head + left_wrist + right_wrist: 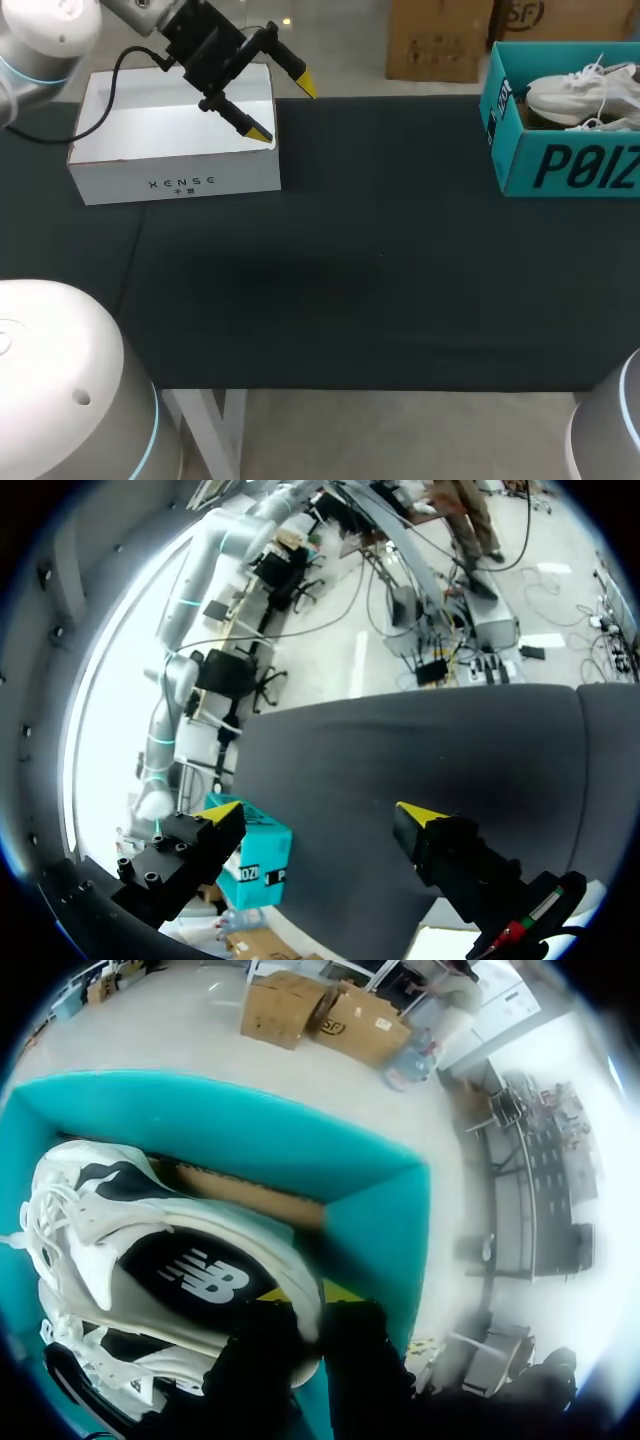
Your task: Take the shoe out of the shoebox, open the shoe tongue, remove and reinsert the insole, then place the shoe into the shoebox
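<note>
Black cloth-covered table (380,260) fills most of the head view. Plain white cardboard box (180,185), lid off, sits at the far left of the table. Teal cardboard shoebox (570,165), also lid off, sits at the far right, well apart from the white box.

Left arm (40,40) comes in from the left corner. Left gripper (283,110) hangs above the white box's right rim, yellow tips spread wide, nothing between them. The left wrist view shows the same spread (320,810), with bare black cloth ahead and the teal shoebox (262,855) far off beside one tip.

White and grey lace-up sneaker (565,95) lies inside the teal shoebox, upright with laces loose. The right wrist view looks straight down into the shoebox (250,1130) at the sneaker (190,1270), black insole inside it facing up. Second white sneaker (90,1360) is tucked beside it.

Right gripper (310,1335) is down in the shoebox, right at the sneaker's rim. It grips the sneaker.
</note>
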`<control>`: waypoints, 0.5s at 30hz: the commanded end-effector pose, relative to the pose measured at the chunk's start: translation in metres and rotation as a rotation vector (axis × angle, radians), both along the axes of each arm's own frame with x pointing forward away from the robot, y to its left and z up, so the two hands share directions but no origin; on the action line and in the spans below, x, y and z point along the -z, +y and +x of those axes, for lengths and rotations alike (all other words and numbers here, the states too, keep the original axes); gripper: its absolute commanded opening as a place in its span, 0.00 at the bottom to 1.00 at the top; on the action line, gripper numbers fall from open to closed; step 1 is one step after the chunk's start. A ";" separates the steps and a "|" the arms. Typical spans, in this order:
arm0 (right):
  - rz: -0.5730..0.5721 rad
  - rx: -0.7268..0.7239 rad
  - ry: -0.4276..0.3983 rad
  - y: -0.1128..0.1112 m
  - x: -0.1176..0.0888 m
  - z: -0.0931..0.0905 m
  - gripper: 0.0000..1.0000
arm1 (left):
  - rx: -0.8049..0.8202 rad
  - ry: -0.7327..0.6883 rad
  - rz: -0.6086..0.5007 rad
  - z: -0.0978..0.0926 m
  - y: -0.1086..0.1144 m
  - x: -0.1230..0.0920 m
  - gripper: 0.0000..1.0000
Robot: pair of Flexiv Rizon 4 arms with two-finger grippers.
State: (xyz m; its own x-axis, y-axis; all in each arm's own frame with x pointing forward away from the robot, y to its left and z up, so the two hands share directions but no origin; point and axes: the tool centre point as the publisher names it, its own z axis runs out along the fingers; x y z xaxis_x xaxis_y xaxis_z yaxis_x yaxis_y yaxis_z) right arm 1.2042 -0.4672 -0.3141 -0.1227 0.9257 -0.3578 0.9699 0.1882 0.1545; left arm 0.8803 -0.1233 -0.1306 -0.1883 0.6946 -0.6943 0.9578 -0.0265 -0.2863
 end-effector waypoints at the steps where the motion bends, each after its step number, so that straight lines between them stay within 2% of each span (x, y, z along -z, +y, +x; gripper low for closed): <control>1: 0.006 0.011 0.040 -0.006 0.016 0.020 0.00 | 0.003 0.000 0.004 0.001 0.000 0.000 1.00; 11: 0.004 0.022 0.085 -0.007 0.054 0.016 0.00 | 0.003 0.000 0.004 0.001 0.000 0.000 1.00; 15: 0.008 0.028 0.094 -0.007 0.061 0.015 0.00 | 0.003 0.000 0.004 0.001 0.000 0.000 1.00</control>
State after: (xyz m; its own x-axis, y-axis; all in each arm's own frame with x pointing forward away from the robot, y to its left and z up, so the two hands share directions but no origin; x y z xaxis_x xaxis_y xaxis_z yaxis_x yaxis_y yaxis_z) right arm 1.1955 -0.4661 -0.3578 -0.1269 0.9272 -0.3523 0.9722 0.1867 0.1411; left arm 0.8803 -0.1234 -0.1306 -0.1883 0.6946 -0.6943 0.9578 -0.0266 -0.2863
